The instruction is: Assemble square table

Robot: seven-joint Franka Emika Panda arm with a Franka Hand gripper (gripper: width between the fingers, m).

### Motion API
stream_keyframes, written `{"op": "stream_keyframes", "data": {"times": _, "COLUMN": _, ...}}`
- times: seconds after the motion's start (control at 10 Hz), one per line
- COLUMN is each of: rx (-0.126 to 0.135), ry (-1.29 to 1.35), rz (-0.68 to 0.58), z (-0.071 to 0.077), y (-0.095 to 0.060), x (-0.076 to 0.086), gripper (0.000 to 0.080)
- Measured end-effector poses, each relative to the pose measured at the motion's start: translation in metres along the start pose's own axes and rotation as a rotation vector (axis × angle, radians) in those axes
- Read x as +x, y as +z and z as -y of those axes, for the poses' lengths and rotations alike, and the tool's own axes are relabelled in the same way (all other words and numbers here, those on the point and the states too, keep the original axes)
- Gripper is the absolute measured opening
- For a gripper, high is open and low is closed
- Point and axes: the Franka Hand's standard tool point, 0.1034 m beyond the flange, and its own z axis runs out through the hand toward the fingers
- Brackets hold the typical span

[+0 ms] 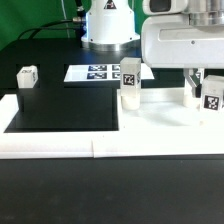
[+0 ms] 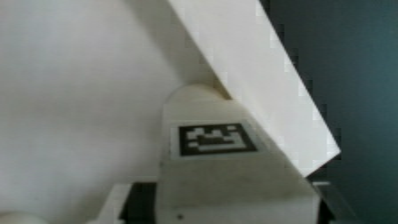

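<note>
The large white square plate lies flat at the exterior view's right. One white tagged leg stands upright at its far corner nearer the middle, a second at its far right corner. My gripper is at the plate's near corner on the exterior view's right, shut on a third tagged leg held upright on or just above the plate. In the wrist view this leg sits between my dark fingers, its end against the plate's corner. A fourth leg lies loose on the black table at the left.
The marker board lies near the robot base. White border rails run along the front of the black table. The arm's white wrist housing hangs over the plate's far right.
</note>
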Motion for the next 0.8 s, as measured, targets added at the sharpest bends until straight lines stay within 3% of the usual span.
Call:
{"op": "stream_keyframes", "data": {"times": 0.1, "rx": -0.013, "ry": 0.188, "rz": 0.009, "z": -0.0006, "y": -0.0010, "x": -0.0008, "gripper": 0.0291}}
{"op": "stream_keyframes", "data": {"times": 0.4, "rx": -0.011, "ry": 0.788, "rz": 0.027, "z": 0.0001, "y": 0.0006, "x": -0.0009, "gripper": 0.0291}}
{"op": "stream_keyframes", "data": {"times": 0.6, "rx": -0.001, "ry": 1.001, "rz": 0.037, "z": -0.0011, "y": 0.0005, "x": 0.0004, "gripper": 0.0291}}
{"op": "stream_keyframes", "data": {"times": 0.8, "rx": -0.015, "ry": 1.056, "rz": 0.037, "z": -0.0032, "y": 0.0008, "x": -0.0010, "gripper": 0.0291}}
